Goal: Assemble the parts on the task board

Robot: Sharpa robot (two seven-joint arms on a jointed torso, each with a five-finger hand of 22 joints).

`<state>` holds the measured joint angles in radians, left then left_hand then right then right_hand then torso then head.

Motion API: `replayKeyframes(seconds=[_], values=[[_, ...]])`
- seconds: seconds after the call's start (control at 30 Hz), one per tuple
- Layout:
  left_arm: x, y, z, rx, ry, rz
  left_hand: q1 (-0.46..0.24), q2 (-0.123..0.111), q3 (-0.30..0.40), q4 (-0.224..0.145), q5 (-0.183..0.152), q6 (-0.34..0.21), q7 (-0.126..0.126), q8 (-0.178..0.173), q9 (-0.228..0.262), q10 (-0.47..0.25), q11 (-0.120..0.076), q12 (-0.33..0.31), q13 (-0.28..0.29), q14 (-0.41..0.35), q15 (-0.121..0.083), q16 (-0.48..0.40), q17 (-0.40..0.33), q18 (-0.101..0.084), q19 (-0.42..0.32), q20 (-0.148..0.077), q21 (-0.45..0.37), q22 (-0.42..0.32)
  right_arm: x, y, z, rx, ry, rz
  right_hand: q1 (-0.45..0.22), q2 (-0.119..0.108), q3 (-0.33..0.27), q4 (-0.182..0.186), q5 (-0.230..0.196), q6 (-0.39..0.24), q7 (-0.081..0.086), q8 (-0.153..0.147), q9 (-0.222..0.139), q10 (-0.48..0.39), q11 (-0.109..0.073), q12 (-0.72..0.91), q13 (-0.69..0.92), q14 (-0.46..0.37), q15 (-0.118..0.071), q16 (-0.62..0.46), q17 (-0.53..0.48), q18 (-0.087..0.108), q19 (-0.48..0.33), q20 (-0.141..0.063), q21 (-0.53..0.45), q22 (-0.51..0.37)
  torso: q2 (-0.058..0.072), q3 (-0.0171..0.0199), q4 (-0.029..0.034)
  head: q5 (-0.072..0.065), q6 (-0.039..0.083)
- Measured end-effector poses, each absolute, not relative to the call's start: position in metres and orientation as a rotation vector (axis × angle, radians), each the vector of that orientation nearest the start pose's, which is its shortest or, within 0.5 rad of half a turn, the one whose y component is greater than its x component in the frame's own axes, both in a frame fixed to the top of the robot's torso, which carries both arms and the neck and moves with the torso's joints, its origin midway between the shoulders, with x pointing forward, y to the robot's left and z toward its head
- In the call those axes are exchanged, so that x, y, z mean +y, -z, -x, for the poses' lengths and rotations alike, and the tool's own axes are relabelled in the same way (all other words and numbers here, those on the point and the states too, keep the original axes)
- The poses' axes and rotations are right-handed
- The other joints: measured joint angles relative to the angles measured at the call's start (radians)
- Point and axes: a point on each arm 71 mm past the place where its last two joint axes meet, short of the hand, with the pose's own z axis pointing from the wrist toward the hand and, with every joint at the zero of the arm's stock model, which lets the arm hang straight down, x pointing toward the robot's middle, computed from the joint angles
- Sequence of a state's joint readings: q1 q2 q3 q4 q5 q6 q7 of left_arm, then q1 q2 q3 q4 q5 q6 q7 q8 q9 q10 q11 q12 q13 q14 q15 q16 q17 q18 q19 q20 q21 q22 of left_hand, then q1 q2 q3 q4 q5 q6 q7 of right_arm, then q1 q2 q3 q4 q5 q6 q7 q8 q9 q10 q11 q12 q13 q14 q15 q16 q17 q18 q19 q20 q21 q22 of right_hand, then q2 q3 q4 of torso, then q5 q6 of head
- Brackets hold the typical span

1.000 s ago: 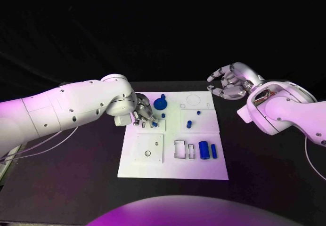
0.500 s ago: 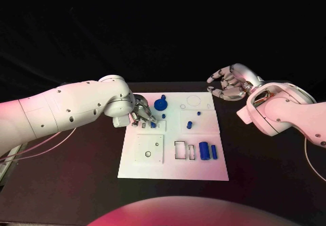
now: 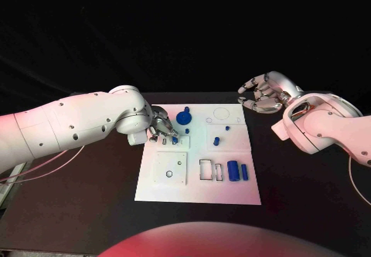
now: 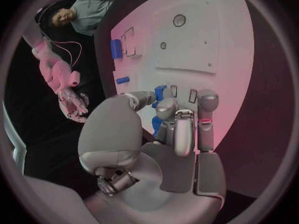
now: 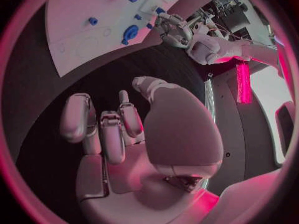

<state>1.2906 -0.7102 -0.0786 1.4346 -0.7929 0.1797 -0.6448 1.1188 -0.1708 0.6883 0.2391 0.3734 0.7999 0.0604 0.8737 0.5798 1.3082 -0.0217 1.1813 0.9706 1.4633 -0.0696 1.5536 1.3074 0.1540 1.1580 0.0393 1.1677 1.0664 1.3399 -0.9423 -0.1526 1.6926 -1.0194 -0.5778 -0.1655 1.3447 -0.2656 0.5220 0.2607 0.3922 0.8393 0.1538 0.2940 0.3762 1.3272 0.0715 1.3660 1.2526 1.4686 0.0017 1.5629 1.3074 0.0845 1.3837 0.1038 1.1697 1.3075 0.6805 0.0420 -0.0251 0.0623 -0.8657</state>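
The white task board (image 3: 197,184) lies in the middle of the black table. My left hand (image 3: 162,130) rests over its far left part, thumb and a finger closing on a small blue part (image 3: 175,140) low on the board. In the left wrist view that blue part (image 4: 161,91) sits between the fingertips of the left hand (image 4: 174,134). A round blue part (image 3: 184,118) stands just beyond. Two small blue pegs (image 3: 215,141) (image 3: 227,128) and two blue cylinders (image 3: 232,171) lie further right. My right hand (image 3: 262,95) hovers off the board's far right corner, fingers loosely bent and holding nothing.
Rectangular cut-outs (image 3: 206,169) and a square plate with holes (image 3: 170,167) mark the board's near half, and a ring outline (image 3: 220,113) its far right. Bare black table (image 3: 301,187) surrounds the board. In the right wrist view, the board (image 5: 81,20) lies beyond my right hand (image 5: 118,129).
My left hand has crept slightly toward the far side with the small blue part under its fingertips. The right hand has barely moved.
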Motion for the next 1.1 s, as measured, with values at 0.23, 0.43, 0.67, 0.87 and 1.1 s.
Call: replayKeyframes(seconds=[0.23, 0.43, 0.67, 0.87, 1.1], values=[[0.1776, 0.2095, -0.4896, 2.424, 0.435, 0.295, -0.012, -0.012, 0.045, -0.045, 0.005, 0.002, 0.001, 0.000, -0.002, 0.004, -0.003, 0.004, 0.004, 0.004, -0.004, 0.004, 0.000, -0.009, 0.004, -0.004, 0.008, 0.009, -0.2183, 0.1446, -0.4675, 1.573, -0.780, -0.340, -0.014, -0.004, 0.003, 0.003, -0.005, 0.000, 0.000, 0.000, 0.001, 0.000, 0.000, 0.000, -0.001, 0.000, 0.000, 0.000, 0.000, 0.000, 0.000, 0.000, 0.000, 0.000, 0.000, -0.0003, 0.0005, 0.004, -0.002], [0.1769, 0.2087, -0.4890, 2.381, 0.406, 0.230, -0.012, -0.012, 0.045, -0.045, 0.004, 0.002, 0.002, 0.000, -0.002, 0.004, -0.003, 0.004, 0.004, 0.004, -0.004, 0.004, 0.000, -0.016, 0.004, -0.004, 0.008, 0.011, -0.2183, 0.1445, -0.4675, 1.572, -0.782, -0.340, -0.014, -0.004, 0.003, 0.003, -0.005, 0.000, 0.000, 0.000, 0.001, 0.000, 0.000, 0.000, -0.001, 0.000, 0.000, 0.000, 0.000, 0.000, 0.000, 0.000, 0.000, 0.000, 0.000, -0.0003, 0.0007, 0.008, -0.005], [0.1770, 0.2099, -0.4889, 2.358, 0.383, 0.183, -0.012, -0.011, 0.045, -0.045, 0.004, 0.002, 0.002, 0.000, -0.004, 0.004, -0.003, 0.004, 0.004, 0.004, -0.004, 0.004, 0.000, -0.016, 0.004, -0.004, 0.008, 0.011, -0.2182, 0.1445, -0.4676, 1.572, -0.783, -0.340, -0.014, -0.004, 0.003, 0.003, -0.005, -0.004, -0.004, 0.000, 0.001, 0.000, 0.000, 0.000, -0.001, 0.000, 0.000, 0.000, 0.000, 0.000, 0.000, 0.000, 0.000, 0.000, -0.001, -0.0003, -0.0002, 0.012, -0.005], [0.1763, 0.2117, -0.4884, 2.352, 0.375, 0.164, -0.011, -0.011, 0.045, -0.045, 0.004, 0.002, 0.002, 0.000, -0.005, 0.011, -0.003, 0.004, 0.005, 0.004, -0.004, 0.004, 0.000, -0.015, 0.007, -0.007, 0.008, 0.013, -0.2182, 0.1445, -0.4676, 1.572, -0.784, -0.340, -0.014, -0.004, 0.003, 0.003, -0.005, -0.004, -0.004, 0.000, 0.001, 0.000, 0.000, 0.000, -0.001, 0.000, 0.000, 0.000, 0.000, 0.000, 0.000, 0.000, 0.000, 0.000, -0.001, 0.0000, -0.0005, 0.013, -0.005], [0.1746, 0.2135, -0.4878, 2.350, 0.371, 0.151, -0.011, -0.011, 0.045, -0.045, 0.005, 0.002, 0.002, -0.001, -0.005, 0.011, -0.003, 0.004, 0.005, 0.004, -0.004, 0.004, 0.000, -0.015, 0.007, -0.007, 0.008, 0.013, -0.2182, 0.1445, -0.4676, 1.571, -0.784, -0.339, -0.014, -0.004, 0.003, 0.003, -0.005, -0.004, -0.004, 0.000, 0.001, 0.000, 0.000, 0.000, -0.001, 0.000, 0.000, 0.000, 0.000, 0.000, 0.000, 0.000, 0.000, 0.000, 0.000, 0.0003, -0.0011, 0.014, -0.006]])
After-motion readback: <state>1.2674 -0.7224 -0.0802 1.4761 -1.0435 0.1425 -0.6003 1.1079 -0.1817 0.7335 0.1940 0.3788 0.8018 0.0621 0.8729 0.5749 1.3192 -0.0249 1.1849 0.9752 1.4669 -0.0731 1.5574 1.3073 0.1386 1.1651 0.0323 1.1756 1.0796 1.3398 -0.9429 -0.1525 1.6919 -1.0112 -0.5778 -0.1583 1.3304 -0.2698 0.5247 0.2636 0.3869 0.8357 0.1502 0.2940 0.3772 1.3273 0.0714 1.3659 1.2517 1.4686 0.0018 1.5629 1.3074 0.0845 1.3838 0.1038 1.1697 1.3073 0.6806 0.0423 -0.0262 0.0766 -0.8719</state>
